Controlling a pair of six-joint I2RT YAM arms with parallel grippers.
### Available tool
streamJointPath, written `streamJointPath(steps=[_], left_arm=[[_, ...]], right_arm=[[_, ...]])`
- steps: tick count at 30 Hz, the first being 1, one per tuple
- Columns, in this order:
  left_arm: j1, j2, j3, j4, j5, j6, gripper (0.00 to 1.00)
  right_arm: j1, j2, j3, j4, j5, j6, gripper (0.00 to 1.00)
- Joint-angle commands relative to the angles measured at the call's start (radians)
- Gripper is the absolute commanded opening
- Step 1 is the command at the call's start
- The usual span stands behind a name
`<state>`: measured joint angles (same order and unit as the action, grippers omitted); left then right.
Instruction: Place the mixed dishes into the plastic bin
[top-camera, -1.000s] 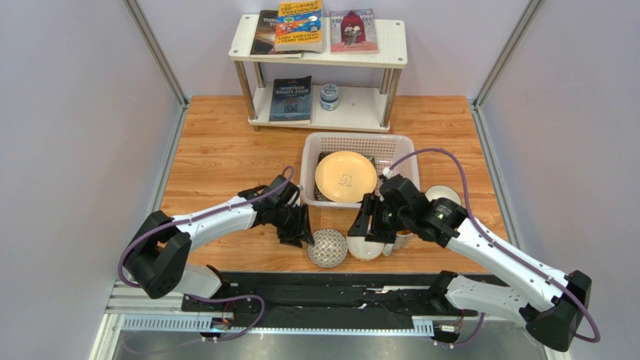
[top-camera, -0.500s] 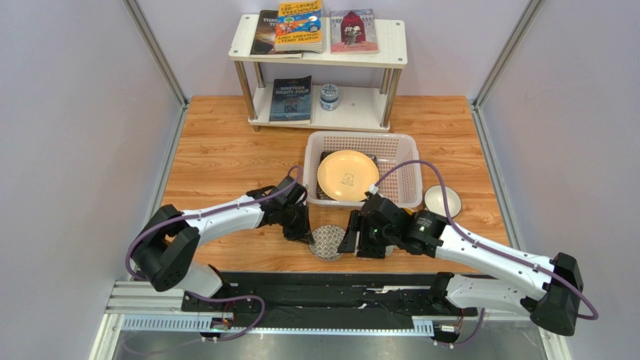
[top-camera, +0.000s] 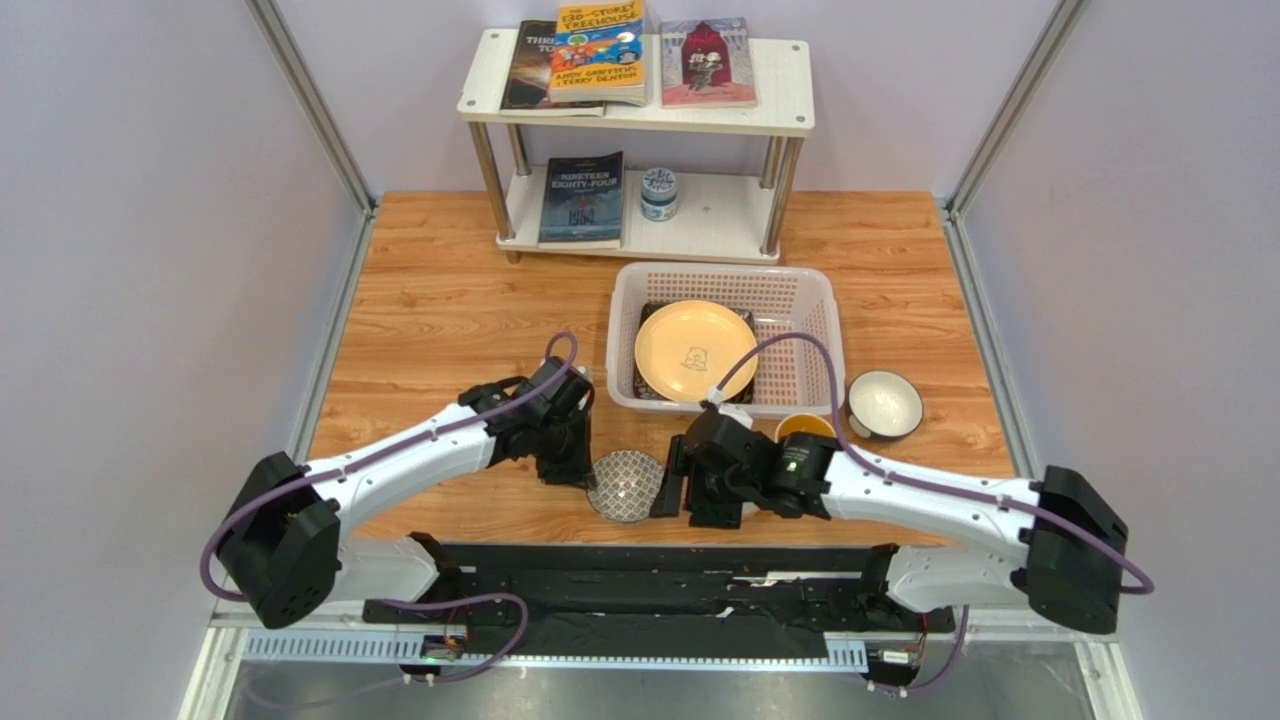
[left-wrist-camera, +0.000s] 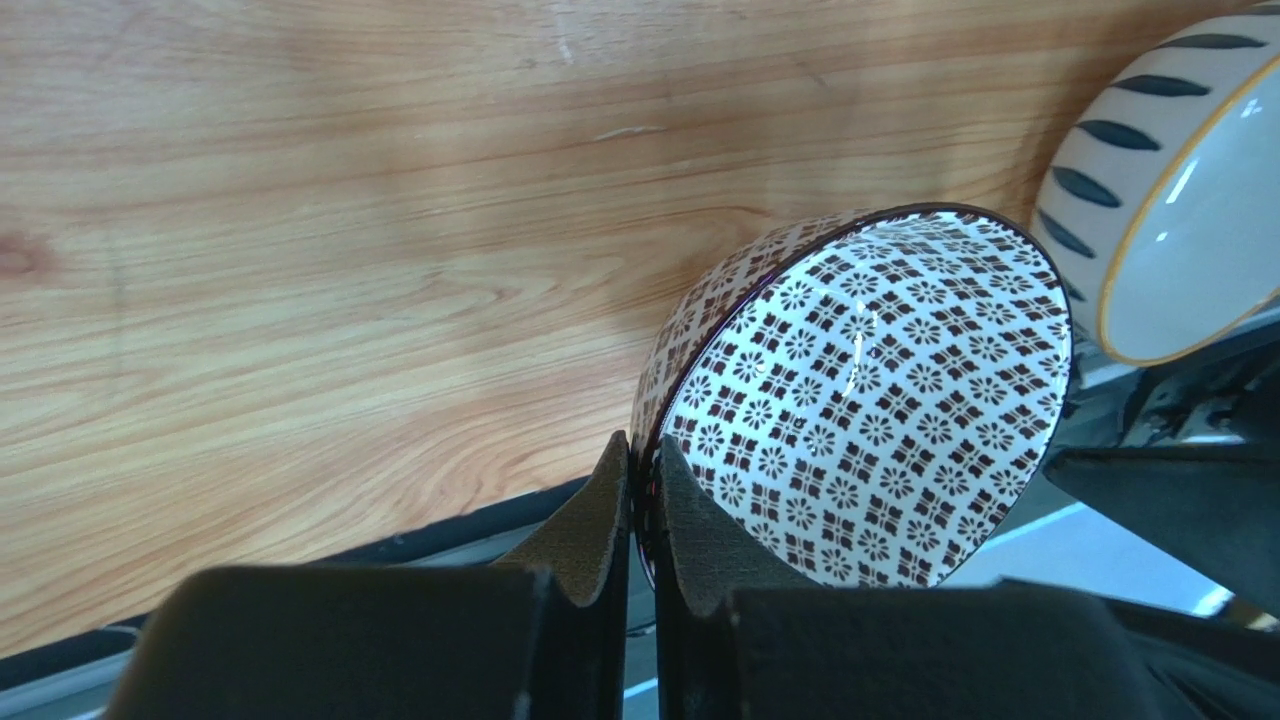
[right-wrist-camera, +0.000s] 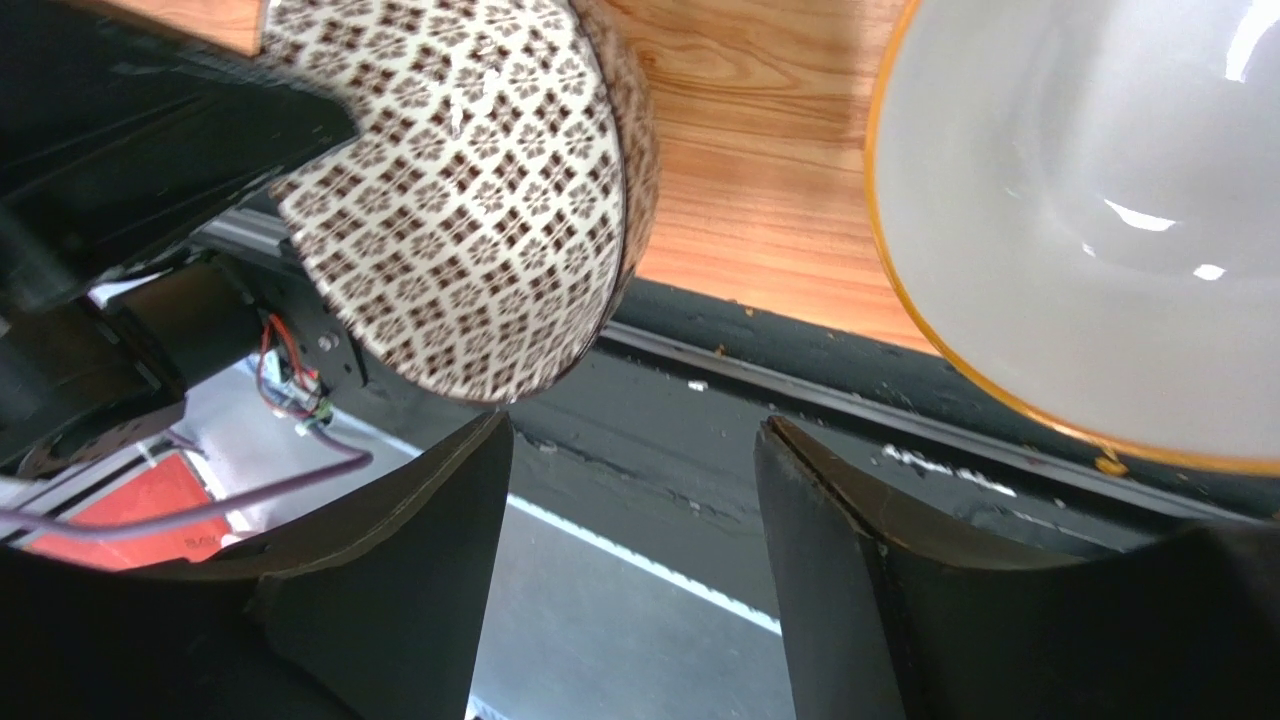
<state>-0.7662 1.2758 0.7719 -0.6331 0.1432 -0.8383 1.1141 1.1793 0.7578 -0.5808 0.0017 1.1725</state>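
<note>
On the wooden worktop (top-camera: 451, 315) our left hand (left-wrist-camera: 643, 458) pinches the rim of the patterned bowl (left-wrist-camera: 872, 390); our right hand (right-wrist-camera: 634, 428) is released. We should lift slowly.

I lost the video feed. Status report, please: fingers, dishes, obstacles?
Left fingers shut on patterned bowl rim, bowl tilted. Right fingers open, empty, next to white bowl. Yellow plate in bin; mug outside.
</note>
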Motion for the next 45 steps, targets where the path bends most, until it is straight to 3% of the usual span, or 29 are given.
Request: streamJointPath(steps=[1, 7, 17, 19, 21, 24, 25, 27, 30, 33, 39, 45], left_arm=[[-0.005, -0.044, -0.022, -0.037, -0.025, 0.009, 0.01], [-0.005, -0.058, -0.039, -0.039, -0.014, -0.008, 0.0], [-0.005, -0.09, -0.056, -0.07, -0.019, -0.013, 0.0], [-0.005, -0.096, -0.059, -0.068, -0.021, -0.015, 0.0], [-0.005, -0.095, -0.059, -0.065, -0.013, -0.009, 0.0], [-0.005, -0.095, -0.056, -0.069, -0.014, -0.005, 0.0], [-0.005, -0.095, -0.054, -0.074, -0.02, -0.005, 0.02], [-0.005, -0.108, -0.048, -0.098, -0.046, -0.011, 0.06], [-0.004, -0.166, -0.036, -0.144, -0.108, -0.015, 0.25], [0.01, -0.275, -0.014, -0.223, -0.224, -0.019, 0.69], [0.22, -0.493, 0.01, -0.303, -0.263, 0.06, 0.8], [0.257, -0.403, 0.027, -0.301, -0.243, 0.068, 0.8]], right_arm=[[0.03, 0.1, 0.037, 0.11, 0.034, 0.052, 0.65], [0.076, 0.27, 0.146, 0.113, 0.055, 0.088, 0.65], [0.082, 0.329, 0.156, 0.138, 0.092, 0.156, 0.62], [0.082, 0.332, 0.16, 0.113, 0.101, 0.154, 0.5], [0.082, 0.344, 0.17, 0.098, 0.104, 0.136, 0.44], [0.082, 0.373, 0.198, 0.07, 0.098, 0.099, 0.21], [0.082, 0.382, 0.208, 0.062, 0.093, 0.087, 0.05], [0.084, 0.402, 0.235, 0.044, 0.081, 0.05, 0.0], [0.098, 0.385, 0.271, 0.007, 0.096, 0.007, 0.0], [0.107, 0.34, 0.325, -0.046, 0.122, -0.048, 0.0], [0.078, 0.231, 0.466, -0.214, 0.207, -0.143, 0.0], [-0.14, 0.146, 0.609, -0.293, 0.189, -0.249, 0.0]])
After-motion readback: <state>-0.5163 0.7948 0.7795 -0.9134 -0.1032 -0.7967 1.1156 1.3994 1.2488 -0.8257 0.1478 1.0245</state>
